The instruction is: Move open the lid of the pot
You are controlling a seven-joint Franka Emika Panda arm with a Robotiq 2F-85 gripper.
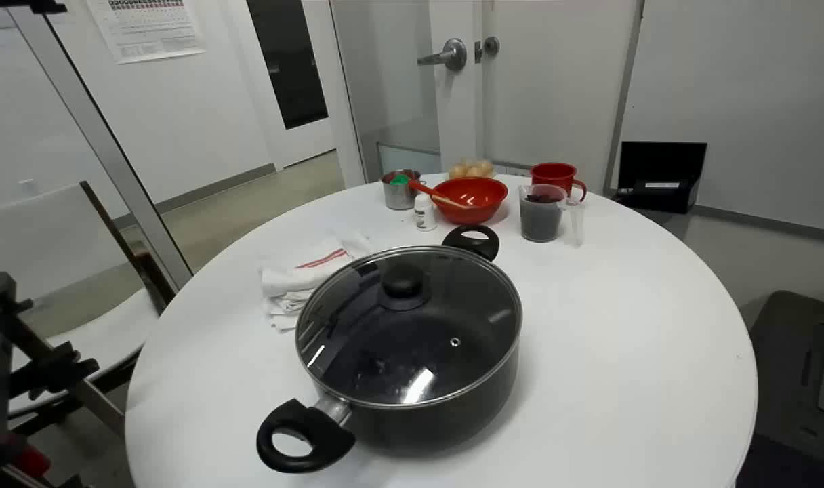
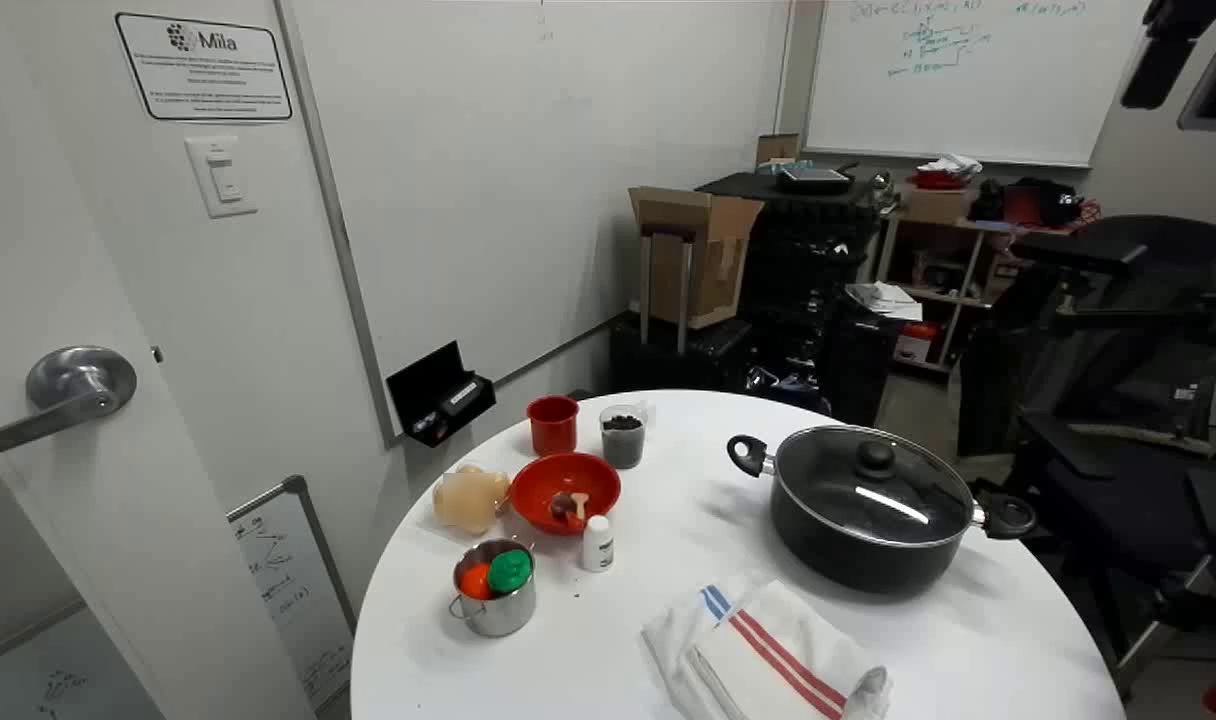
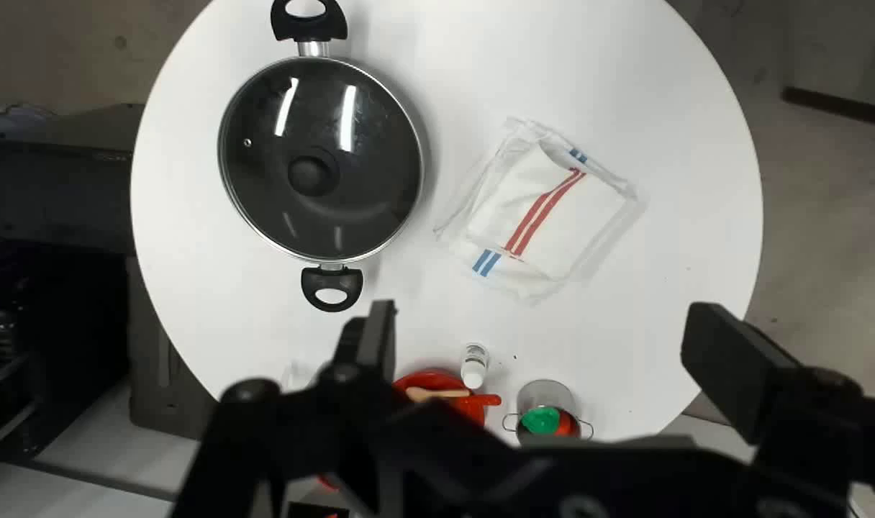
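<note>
Closest of all, in the wrist view, the Robotiq gripper [image 3: 545,338] is hanging high above the round white table [image 1: 629,346], its two fingers [image 3: 729,367] standing wide apart; the fingertips [image 2: 1155,82] are also showing at the top of an exterior view. On the table, nearest me, the wide black pot [image 1: 446,421] is sitting upright, one of its loop handles [image 1: 331,434] pointing my way. The tinted glass lid [image 1: 412,332] is lying flat on the pot's rim, covering it all round, its black knob [image 1: 403,280] standing up in the middle. A folded dish towel [image 3: 545,216] with red and blue stripes is lying just beside the pot. Further off, a clear measuring cup [image 1: 541,224] with dark contents [image 2: 623,424] is standing, and a little white bottle [image 1: 425,213] is standing just in front of a red bowl [image 1: 469,215], where a red-ended utensil [image 1: 446,198] is leaning across the rim. Beyond the bottle, a small steel pot [image 1: 400,196] is holding green and orange things [image 2: 509,571]; a red mug [image 1: 552,175] is standing behind the measuring cup. On the wall beyond, a whiteboard [image 2: 528,180] is hanging.
</note>
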